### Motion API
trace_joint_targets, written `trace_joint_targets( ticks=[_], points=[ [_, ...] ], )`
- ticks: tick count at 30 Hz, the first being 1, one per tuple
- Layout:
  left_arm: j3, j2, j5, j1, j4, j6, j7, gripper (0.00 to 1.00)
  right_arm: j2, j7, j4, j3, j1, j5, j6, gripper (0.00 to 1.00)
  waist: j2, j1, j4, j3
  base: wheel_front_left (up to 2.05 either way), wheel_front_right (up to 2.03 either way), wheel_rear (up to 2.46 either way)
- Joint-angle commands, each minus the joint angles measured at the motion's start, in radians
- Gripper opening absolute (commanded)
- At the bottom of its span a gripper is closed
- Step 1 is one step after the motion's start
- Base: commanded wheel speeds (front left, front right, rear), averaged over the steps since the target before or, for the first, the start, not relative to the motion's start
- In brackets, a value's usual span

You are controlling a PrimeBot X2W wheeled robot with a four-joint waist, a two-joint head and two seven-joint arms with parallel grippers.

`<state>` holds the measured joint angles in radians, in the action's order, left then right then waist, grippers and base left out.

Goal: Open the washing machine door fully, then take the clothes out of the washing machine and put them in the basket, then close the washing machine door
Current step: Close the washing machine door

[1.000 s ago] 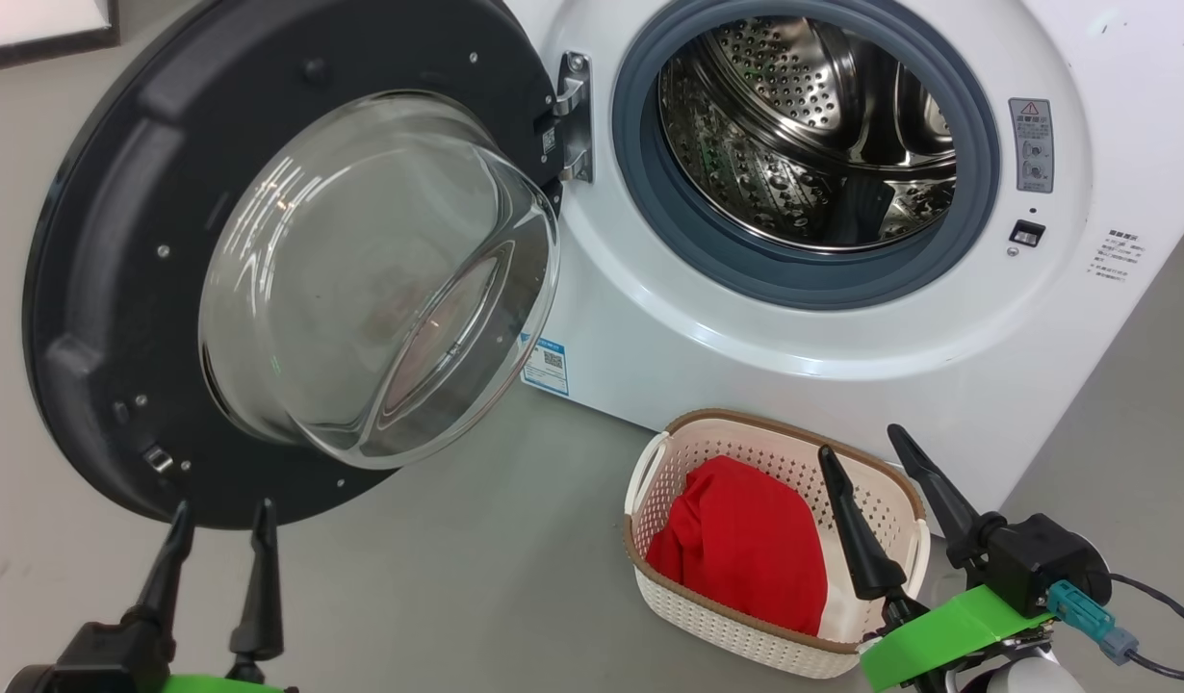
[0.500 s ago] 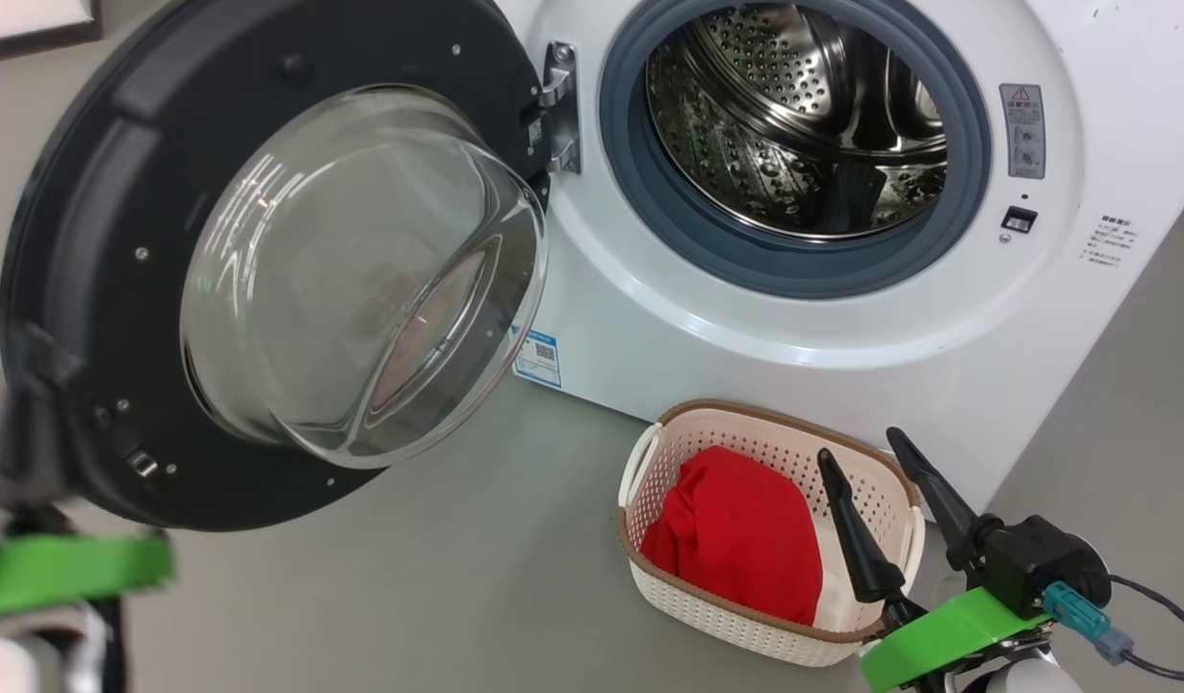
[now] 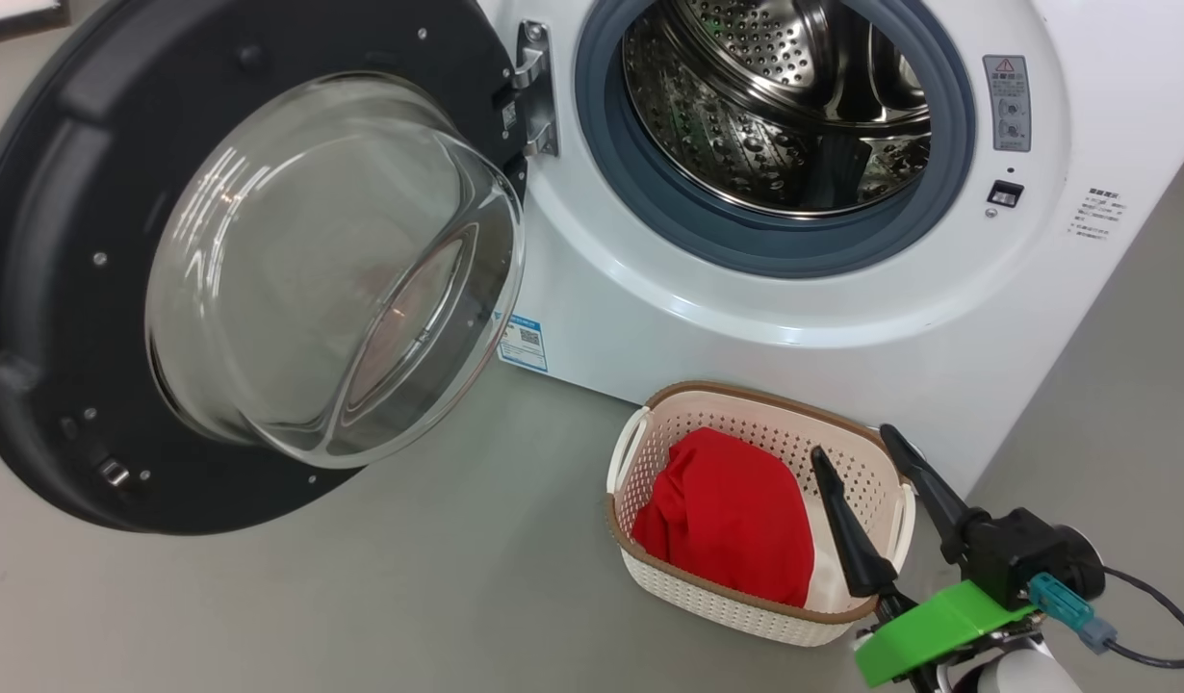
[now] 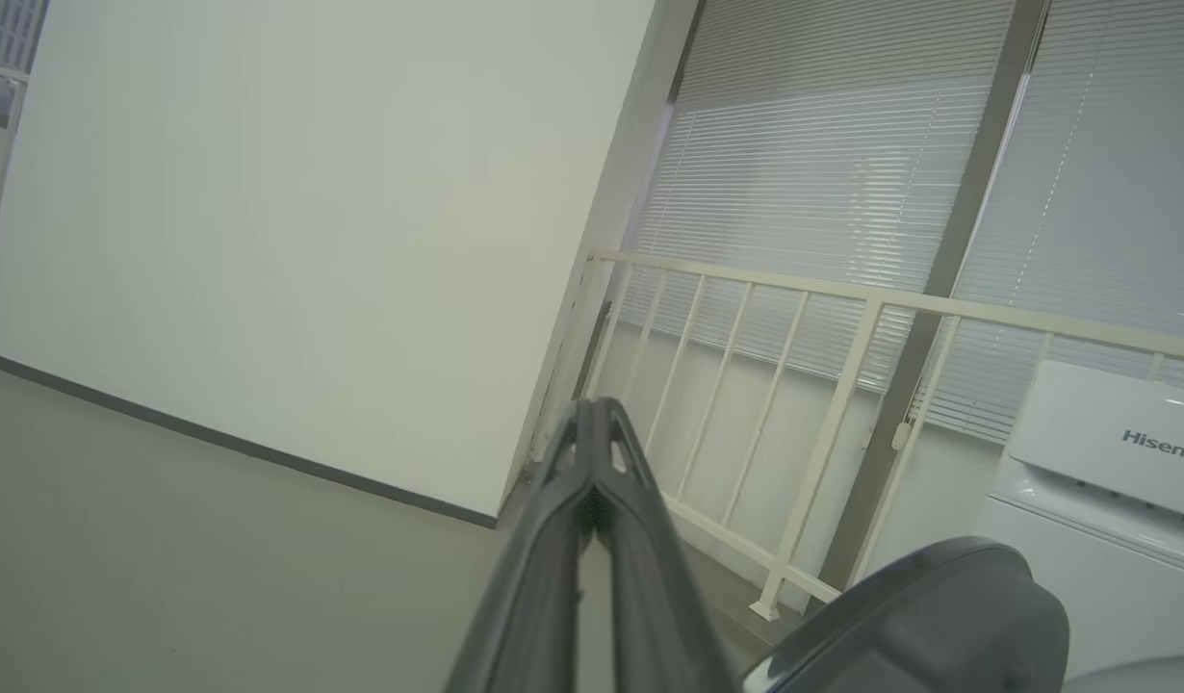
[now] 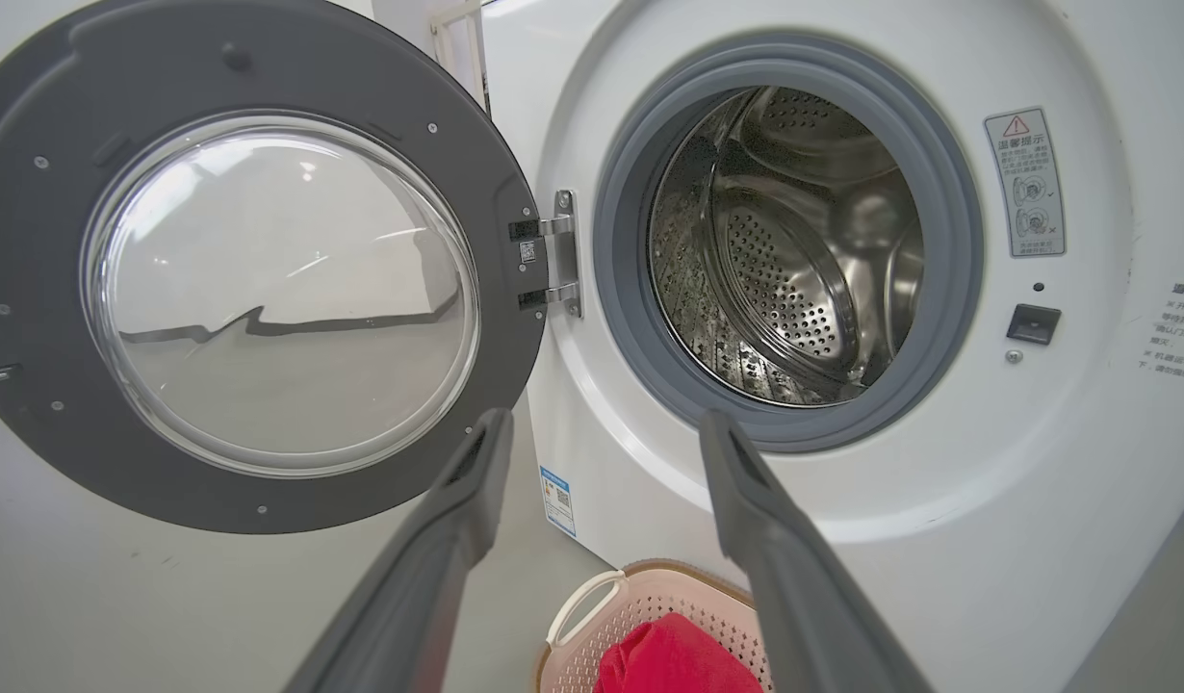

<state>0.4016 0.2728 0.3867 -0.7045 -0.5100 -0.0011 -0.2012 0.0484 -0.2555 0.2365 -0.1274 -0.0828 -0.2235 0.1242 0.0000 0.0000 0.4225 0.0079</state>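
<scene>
The washing machine (image 3: 746, 318) stands with its steel drum (image 3: 775, 106) bare inside. Its door (image 3: 63, 289) is swung wide to the left, glass bowl (image 3: 332, 269) bulging toward me. On the floor before the machine sits the cream basket (image 3: 746, 393) with the red clothes (image 3: 736, 520) piled in it. My right gripper (image 3: 854, 441) hangs open over the basket's right end, nothing between its fingers. In the right wrist view the right gripper (image 5: 604, 419) frames the door hinge, above the basket (image 5: 640, 602) and the clothes (image 5: 669, 659). My left gripper (image 4: 592, 409) is shut on nothing, beside the door's dark outer edge (image 4: 939, 616).
Grey floor spreads left of the basket and under the open door. Past the left gripper stand a white wall (image 4: 313, 241), a cream railing (image 4: 842, 308) and window blinds (image 4: 823, 144). A cable (image 3: 1150, 597) trails from the right wrist.
The left gripper has shut and left the head view at the lower left. The head camera has shifted, sliding the scene left and up. The right gripper stays open over the basket.
</scene>
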Motion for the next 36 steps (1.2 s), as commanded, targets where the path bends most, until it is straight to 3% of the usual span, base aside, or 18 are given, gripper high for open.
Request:
trace_joint_targets(
  ticks=[1,7,14,24,36],
  points=[
    [0.037,0.054,0.026,-0.048,-0.007,-0.007,0.015,0.0,0.002,-0.006,-0.022,-0.028,-0.05,0.013,0.007,1.0,0.0,0.0,-0.004,0.002,0.0,0.0,0.0],
    [0.119,0.096,0.213,-0.209,-0.287,-0.044,0.265,0.0,0.002,-0.006,-0.014,-0.036,-0.062,0.019,0.007,1.0,0.0,0.0,-0.023,0.012,0.0,0.0,0.0],
    [0.166,0.155,0.338,-0.291,-0.463,-0.072,0.523,0.0,0.002,-0.006,-0.011,-0.037,-0.067,0.022,0.007,1.0,0.0,0.0,-0.041,0.019,0.0,0.0,0.0],
    [0.181,0.162,0.408,-0.301,-0.553,-0.104,0.656,0.0,0.002,-0.006,-0.011,-0.035,-0.07,0.024,0.007,1.0,0.0,0.0,-0.045,0.028,0.0,0.0,0.0],
    [0.165,0.139,0.484,-0.261,-0.538,-0.128,0.796,0.0,0.002,-0.006,-0.009,-0.045,-0.052,-0.007,0.007,1.0,0.0,0.0,-0.041,0.015,0.0,0.0,0.0]
  ],
)
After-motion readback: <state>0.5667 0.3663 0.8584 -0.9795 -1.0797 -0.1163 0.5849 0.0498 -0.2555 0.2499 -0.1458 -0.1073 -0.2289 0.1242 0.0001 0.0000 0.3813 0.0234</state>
